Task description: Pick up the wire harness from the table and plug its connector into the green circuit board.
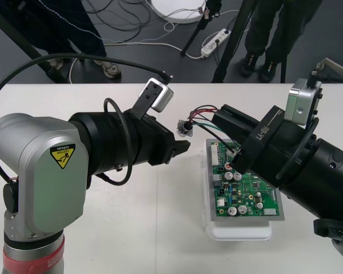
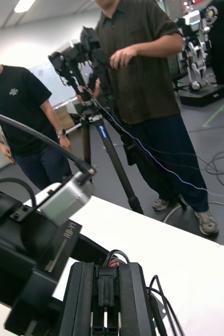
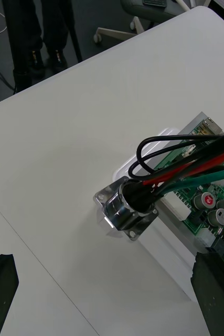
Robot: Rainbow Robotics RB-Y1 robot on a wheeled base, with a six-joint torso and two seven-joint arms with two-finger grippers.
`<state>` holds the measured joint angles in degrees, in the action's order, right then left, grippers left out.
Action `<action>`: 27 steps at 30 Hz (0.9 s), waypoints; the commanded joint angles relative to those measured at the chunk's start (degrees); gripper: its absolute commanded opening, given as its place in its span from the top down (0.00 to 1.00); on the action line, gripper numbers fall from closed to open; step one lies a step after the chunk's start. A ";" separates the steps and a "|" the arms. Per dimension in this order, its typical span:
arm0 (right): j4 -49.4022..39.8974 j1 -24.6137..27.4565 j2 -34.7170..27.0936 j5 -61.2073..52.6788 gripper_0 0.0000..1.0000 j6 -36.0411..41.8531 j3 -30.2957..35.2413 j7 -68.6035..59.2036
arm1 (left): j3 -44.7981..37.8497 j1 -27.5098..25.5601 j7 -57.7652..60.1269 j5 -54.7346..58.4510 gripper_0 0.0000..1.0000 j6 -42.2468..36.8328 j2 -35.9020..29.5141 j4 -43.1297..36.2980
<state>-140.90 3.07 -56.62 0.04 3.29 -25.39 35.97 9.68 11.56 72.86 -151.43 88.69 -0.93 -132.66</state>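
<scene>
Insertion: right jaws pinch wires [image 2: 106, 286] near board [image 1: 248, 197], left jaws spread by socket [image 3: 126, 210]; next needs aligned descent.

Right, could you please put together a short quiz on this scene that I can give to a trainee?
1. True or false: the left claw is shut on the metal socket.
2. What holds the wires? A) the left claw B) the right claw C) the table
3. Fill in: the green circuit board sits on a ___ base.
Key: 1 false, its fingers stand wide apart; 2 B, the wires sit between the right claw's fingers; 3 white.
</scene>
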 commanded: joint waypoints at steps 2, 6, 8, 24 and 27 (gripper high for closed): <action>-0.87 5.37 -2.89 0.92 1.00 -6.46 4.91 -2.13 | -0.01 1.97 -4.31 2.89 0.03 1.04 1.81 -0.76; -0.78 8.35 -4.99 0.92 1.00 -11.29 7.81 -2.40 | -2.03 2.06 -4.83 8.08 0.02 1.13 -1.00 -0.85; -0.87 9.50 -5.70 1.27 1.00 -13.23 8.86 -2.40 | -3.09 2.06 -5.80 10.71 0.02 1.04 -2.32 -0.76; 6.25 16.62 -9.04 6.46 1.00 -36.87 17.39 -3.98 | -13.02 2.06 -8.79 36.47 0.03 0.34 -11.73 -0.76; 10.21 16.44 -9.04 8.92 1.00 -43.37 18.53 -4.86 | -13.90 2.06 -9.14 41.21 0.02 -0.80 -13.84 -0.76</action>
<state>-133.23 18.79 -63.91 7.09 -35.88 -9.64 34.32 -2.08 11.63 67.78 -114.42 88.69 -11.09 -132.66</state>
